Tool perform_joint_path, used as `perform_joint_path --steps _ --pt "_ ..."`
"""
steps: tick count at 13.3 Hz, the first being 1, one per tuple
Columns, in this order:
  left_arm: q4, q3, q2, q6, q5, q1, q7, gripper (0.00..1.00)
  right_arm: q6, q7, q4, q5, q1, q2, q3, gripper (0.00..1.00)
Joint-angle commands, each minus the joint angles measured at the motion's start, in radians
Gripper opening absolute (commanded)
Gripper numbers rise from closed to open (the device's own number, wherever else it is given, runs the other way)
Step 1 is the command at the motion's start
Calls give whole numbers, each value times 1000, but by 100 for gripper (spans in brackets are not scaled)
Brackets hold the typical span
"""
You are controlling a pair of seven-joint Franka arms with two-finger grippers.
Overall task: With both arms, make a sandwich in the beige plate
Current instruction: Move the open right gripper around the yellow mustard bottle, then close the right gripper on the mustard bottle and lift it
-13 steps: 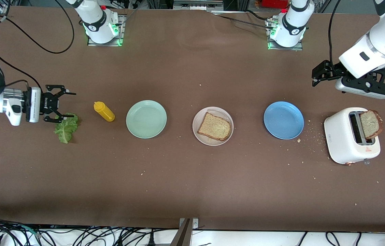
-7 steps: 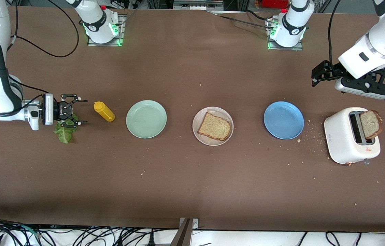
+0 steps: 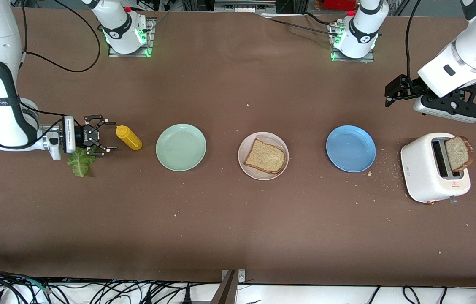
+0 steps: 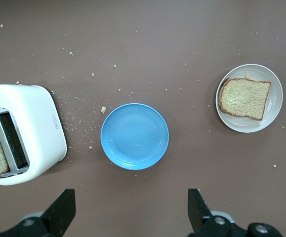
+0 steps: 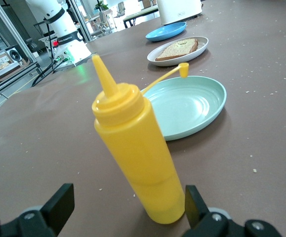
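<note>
Early stage: one slice of bread (image 3: 265,156) flat in the beige plate (image 3: 243,159) mid-table, between the mint green plate (image 3: 180,147) and the blue plate (image 3: 350,148); lettuce leaf (image 3: 79,164) not yet picked, lying on the table at the right arm's end, and second slice (image 3: 458,153) standing up out of the toaster (image 3: 428,177) at the left arm's end. Right gripper (image 3: 104,137) spread wide, empty, low just beside the yellow squeeze bottle (image 3: 128,137) and partly over the lettuce; left gripper (image 3: 392,93) also wide, empty, up over bare table near the toaster. Bread brown, wholegrain, square-ish, darker crust; lettuce green, ruffled, limp.
</note>
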Motion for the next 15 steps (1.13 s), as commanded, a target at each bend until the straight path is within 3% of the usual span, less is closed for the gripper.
perform_joint_path --steps 1,8,9,12,13,15 --pt "20 15 6 -18 -15 -14 2 100 -17 -44 0 46 -6 24 7 99" --pt "20 15 7 -18 -15 -14 2 100 -20 -54 0 102 -3 58 50 99" --pt "20 13 7 -18 -15 -14 2 100 -20 -68 -1 112 -3 62 55 95" --pt "20 15 7 -18 -15 -15 2 100 -17 -73 6 114 -3 66 55 8" --pt "20 15 7 -18 -15 -14 2 100 -12 -70 12 114 -3 61 55 0" --pt "20 15 7 -18 -15 -14 2 100 -11 -48 55 112 8 46 54 0"
